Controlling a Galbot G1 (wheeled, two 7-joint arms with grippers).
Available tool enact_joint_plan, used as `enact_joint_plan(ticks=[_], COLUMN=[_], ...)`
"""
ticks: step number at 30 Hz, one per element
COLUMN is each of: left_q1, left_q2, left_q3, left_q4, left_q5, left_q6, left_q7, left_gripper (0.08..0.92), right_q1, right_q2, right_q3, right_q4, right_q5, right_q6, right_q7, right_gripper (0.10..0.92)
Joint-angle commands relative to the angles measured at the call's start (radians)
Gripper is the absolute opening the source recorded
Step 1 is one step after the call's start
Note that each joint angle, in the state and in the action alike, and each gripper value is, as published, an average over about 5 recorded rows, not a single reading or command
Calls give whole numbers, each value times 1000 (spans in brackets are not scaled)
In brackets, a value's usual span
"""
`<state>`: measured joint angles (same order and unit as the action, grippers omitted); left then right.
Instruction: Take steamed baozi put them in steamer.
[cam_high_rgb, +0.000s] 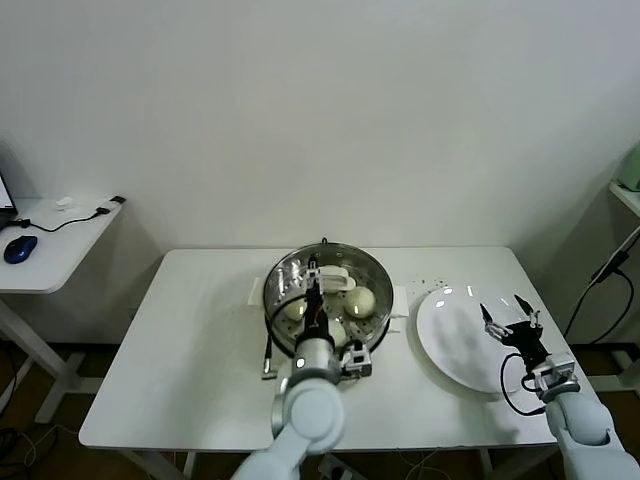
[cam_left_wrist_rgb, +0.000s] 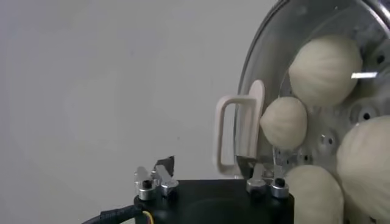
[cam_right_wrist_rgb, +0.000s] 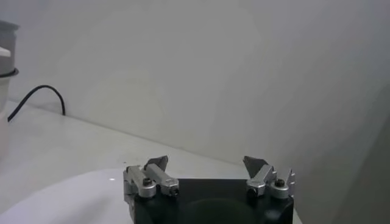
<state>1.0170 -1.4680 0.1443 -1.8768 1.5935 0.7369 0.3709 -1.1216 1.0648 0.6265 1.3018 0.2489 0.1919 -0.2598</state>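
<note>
The steamer (cam_high_rgb: 285, 272) is a shiny steel pot at the middle of the white table. In the left wrist view (cam_left_wrist_rgb: 268, 55) it holds four pale baozi: one far (cam_left_wrist_rgb: 326, 67), one by the cream handle (cam_left_wrist_rgb: 285, 122), and two near ones (cam_left_wrist_rgb: 372, 164) (cam_left_wrist_rgb: 314, 195). The head view shows three of them, such as one at the right of the pot (cam_high_rgb: 360, 299). My left gripper (cam_high_rgb: 314, 285) (cam_left_wrist_rgb: 210, 165) is over the steamer, open and empty. My right gripper (cam_high_rgb: 510, 315) (cam_right_wrist_rgb: 206, 164) is open and empty above the white plate (cam_high_rgb: 450, 340) (cam_right_wrist_rgb: 73, 195), which has no baozi on it.
A black cable (cam_high_rgb: 268, 350) loops from my left gripper's wrist at the left of the steamer. A side desk (cam_high_rgb: 50, 250) with a blue mouse (cam_high_rgb: 20, 248) stands at the far left. A black cord (cam_high_rgb: 600, 285) hangs at the right, beyond the table's edge.
</note>
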Motion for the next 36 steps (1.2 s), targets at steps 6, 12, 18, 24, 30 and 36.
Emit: enact_joint_plan(ticks=[6, 12, 18, 24, 30, 36], left_q1=[253, 390, 488, 530, 544, 579], left_q2=[208, 259, 220, 141, 82, 62], left_q3=[-141, -402, -665, -859, -954, -984], left_q4=[-344, -348, -316, -196, -61, -41], left_q5=[-377, -781, -1191, -1554, -1814, -1862], left_q6=[-112, -316, -568, -735, -806, -827], left_q7=[-282, -498, -515, -420, -349, -321], left_gripper=[816, 822, 823, 823, 823, 823], right_q1=[-6, -28, -47, -72, -97, -129], right_q2=[3, 14, 33, 56, 80, 95], right_q3=[-1, 4, 8, 14, 27, 48], right_q4=[46, 91, 135, 184, 215, 244], right_q5=[-19, -18, 6, 16, 19, 24], right_q6=[-77, -104, -100, -100, -102, -104], right_q7=[21, 18, 20, 24, 21, 8], right_gripper=[823, 823, 823, 823, 823, 823])
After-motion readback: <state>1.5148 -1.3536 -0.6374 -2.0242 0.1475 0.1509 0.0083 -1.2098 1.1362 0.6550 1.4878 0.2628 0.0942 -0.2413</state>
